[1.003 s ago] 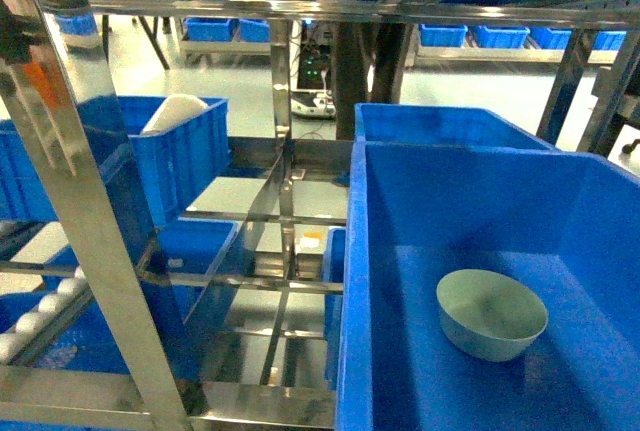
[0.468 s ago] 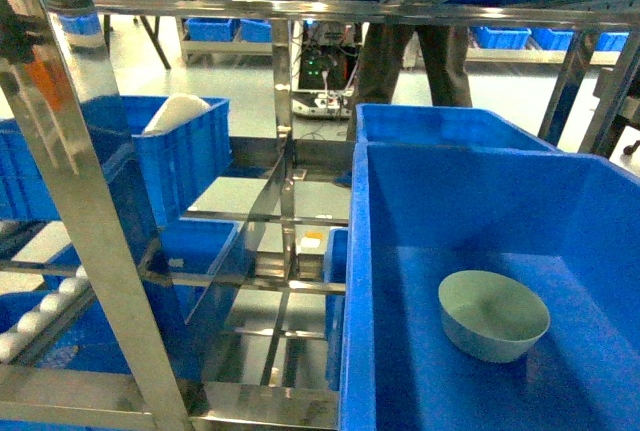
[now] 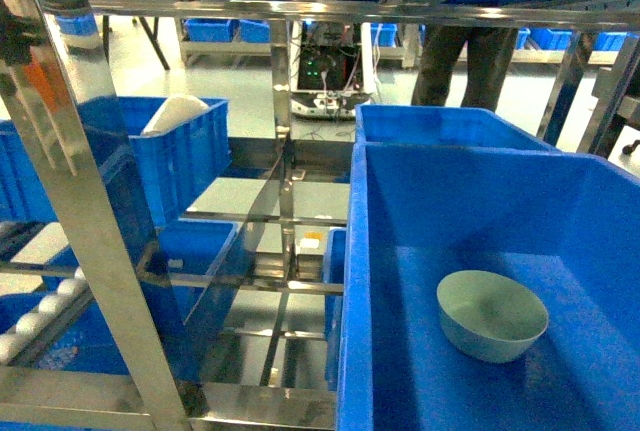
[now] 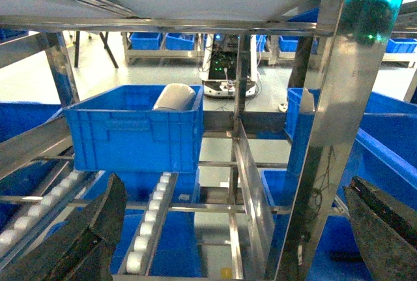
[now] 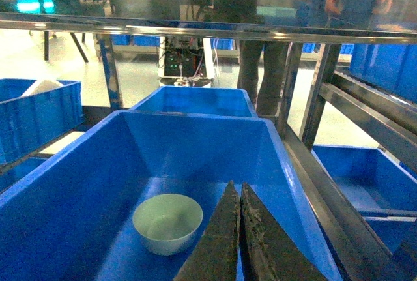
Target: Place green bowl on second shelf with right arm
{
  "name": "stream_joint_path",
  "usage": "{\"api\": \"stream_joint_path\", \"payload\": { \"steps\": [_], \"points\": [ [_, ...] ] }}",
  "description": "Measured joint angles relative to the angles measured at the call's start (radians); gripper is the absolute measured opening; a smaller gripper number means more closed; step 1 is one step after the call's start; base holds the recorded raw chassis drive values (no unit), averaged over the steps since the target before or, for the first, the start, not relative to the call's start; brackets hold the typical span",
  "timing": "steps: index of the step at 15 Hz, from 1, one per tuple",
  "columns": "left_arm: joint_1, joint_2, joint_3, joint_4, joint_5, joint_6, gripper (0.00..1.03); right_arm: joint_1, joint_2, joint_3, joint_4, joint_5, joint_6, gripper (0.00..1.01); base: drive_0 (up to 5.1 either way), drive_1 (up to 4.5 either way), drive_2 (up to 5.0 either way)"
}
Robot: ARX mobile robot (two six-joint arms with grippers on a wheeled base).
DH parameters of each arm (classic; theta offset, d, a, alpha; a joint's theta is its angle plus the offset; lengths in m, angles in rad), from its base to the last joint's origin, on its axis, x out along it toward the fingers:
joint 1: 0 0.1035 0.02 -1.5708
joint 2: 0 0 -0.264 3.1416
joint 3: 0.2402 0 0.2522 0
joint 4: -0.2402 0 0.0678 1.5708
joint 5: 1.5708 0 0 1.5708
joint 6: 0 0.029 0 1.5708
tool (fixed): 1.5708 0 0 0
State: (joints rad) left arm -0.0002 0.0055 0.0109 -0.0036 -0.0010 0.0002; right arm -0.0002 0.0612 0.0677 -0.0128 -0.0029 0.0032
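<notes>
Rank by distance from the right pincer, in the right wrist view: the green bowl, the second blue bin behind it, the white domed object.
1. green bowl, just left of the right pincer.
2. second blue bin, straight behind.
3. white domed object, far left.

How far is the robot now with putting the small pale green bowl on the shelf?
Nothing looks done yet. The small round pale green bowl sits upright inside the large blue plastic bin, ungrasped. The right gripper is shut, above the bin beside the bowl. Left: open, grasp, lift, place.
</notes>
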Motion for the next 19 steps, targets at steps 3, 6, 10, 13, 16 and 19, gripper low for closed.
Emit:
{"api": "stream_joint_path", "payload": {
  "steps": [3, 6, 10, 13, 16, 19],
  "points": [
    [0.000, 0.000, 0.000, 0.000, 0.000, 0.000, 0.98, 0.000, -0.017, -0.016, 0.005, 0.000, 0.000, 0.02, 0.0, 0.00, 0.0],
    [0.000, 0.000, 0.000, 0.000, 0.001, 0.000, 0.98, 0.000, -0.051, -0.054, 0.006, 0.002, 0.000, 0.02, 0.0, 0.00, 0.0],
    [0.000, 0.000, 0.000, 0.000, 0.000, 0.000, 0.98, 0.000, -0.056, -0.054, 0.008, 0.003, 0.000, 0.02, 0.0, 0.00, 0.0],
    [0.000, 0.000, 0.000, 0.000, 0.000, 0.000, 0.98, 0.000, -0.056, -0.054, 0.008, 0.003, -0.001, 0.31, 0.0, 0.00, 0.0],
    [0.000, 0.000, 0.000, 0.000, 0.000, 0.000, 0.98, 0.000, -0.056, -0.054, 0.008, 0.003, -0.001, 0.71, 0.0, 0.00, 0.0],
    [0.000, 0.000, 0.000, 0.000, 0.000, 0.000, 0.98, 0.000, -0.056, -0.054, 0.008, 0.003, 0.000, 0.98, 0.0, 0.00, 0.0]
  ]
}}
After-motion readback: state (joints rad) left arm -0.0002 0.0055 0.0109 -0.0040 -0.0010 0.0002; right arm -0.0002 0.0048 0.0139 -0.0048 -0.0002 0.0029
